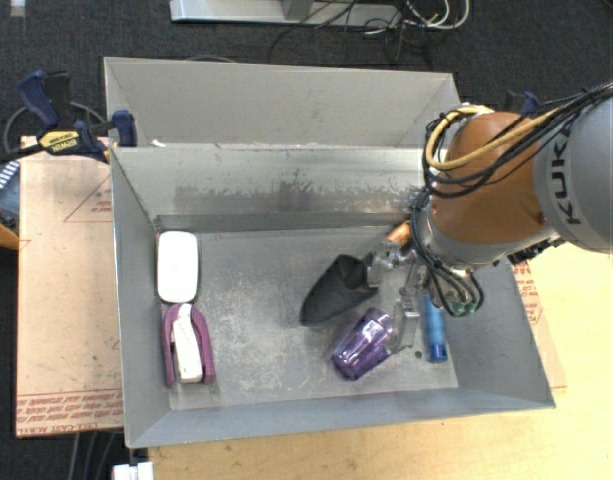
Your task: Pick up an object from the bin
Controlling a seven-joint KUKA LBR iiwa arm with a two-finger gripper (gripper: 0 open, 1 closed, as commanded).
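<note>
Gripper (401, 293) low at bin's (256, 378) 4 o'clock | opening — cannot tell | black wedge (333, 290) at its 9 o'clock, purple plastic piece (363, 347) at 7 | no lift evident — pick pending

A black wedge-shaped object (334, 290) is seen lying flat, its point turned up and right. Just below and right of it, a translucent purple piece (364, 346) is laid aslant. Right of the wedge a blue pen (437, 336) is laid.
</note>
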